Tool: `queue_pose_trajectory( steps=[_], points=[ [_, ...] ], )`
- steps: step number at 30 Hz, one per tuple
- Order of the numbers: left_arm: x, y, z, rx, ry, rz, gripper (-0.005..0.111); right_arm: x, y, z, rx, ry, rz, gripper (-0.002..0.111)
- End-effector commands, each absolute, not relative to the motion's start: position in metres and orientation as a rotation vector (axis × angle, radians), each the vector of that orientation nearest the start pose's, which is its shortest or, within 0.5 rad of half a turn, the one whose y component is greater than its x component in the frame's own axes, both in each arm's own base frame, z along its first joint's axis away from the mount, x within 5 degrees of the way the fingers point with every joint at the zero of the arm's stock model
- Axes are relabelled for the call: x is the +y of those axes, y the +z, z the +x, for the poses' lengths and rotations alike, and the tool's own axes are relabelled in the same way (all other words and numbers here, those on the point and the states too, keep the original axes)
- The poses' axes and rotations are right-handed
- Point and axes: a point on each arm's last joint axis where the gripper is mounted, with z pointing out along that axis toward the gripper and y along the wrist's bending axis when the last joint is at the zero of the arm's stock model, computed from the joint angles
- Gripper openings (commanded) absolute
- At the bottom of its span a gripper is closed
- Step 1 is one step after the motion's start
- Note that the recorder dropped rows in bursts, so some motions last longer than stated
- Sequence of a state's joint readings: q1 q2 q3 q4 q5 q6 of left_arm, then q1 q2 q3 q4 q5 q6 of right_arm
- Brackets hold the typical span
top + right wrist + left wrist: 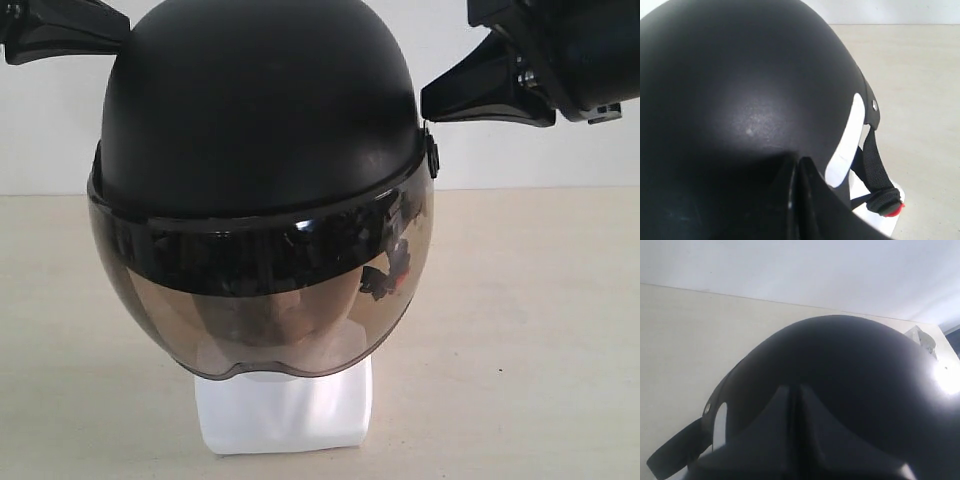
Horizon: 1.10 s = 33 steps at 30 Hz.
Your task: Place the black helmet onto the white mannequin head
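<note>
Black helmet (260, 110) sits over white mannequin head (285, 410) at centre of table (540, 330). Only neck base shows below tinted visor (262, 310); face dim behind it.
Left gripper (795, 390): pincer closed, empty, tips at shell's upper left side.
Right gripper (797, 161): pincer closed, empty, tips at right rim near visor pivot.
Step, likely: seat and square helmet. Press evenly from both sides, gently; lopsided shove could twist shell or tip head.
Chin strap (872, 165) with red buckle (892, 209) hangs loose on right; keep tips clear.
</note>
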State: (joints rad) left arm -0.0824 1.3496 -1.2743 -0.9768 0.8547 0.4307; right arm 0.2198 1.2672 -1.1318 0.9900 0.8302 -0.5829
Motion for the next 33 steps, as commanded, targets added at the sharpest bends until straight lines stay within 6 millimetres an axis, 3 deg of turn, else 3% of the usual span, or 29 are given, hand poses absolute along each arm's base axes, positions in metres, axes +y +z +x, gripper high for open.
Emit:
queue_pose_trajectory(
  steps=[1, 20, 26, 33],
  points=[
    [-0.083, 0.396, 0.280, 2.134, -0.974, 0.153, 0.004, 0.112, 0.371, 0.244, 2.154, 0.959, -0.406, 0.000],
    [-0.084, 0.394, 0.276, 2.157, -0.970, 0.223, 0.004, 0.109, 0.367, 0.245, 2.208, 0.910, -0.371, 0.000],
    [-0.066, 0.414, 0.265, 2.061, -0.896, 0.155, 0.004, 0.107, 0.366, 0.246, 2.218, 0.871, -0.364, 0.000],
    [-0.048, 0.440, 0.236, 1.965, -0.832, 0.129, 0.004, 0.105, 0.367, 0.244, 2.229, 0.858, -0.345, 0.000]
  ],
)
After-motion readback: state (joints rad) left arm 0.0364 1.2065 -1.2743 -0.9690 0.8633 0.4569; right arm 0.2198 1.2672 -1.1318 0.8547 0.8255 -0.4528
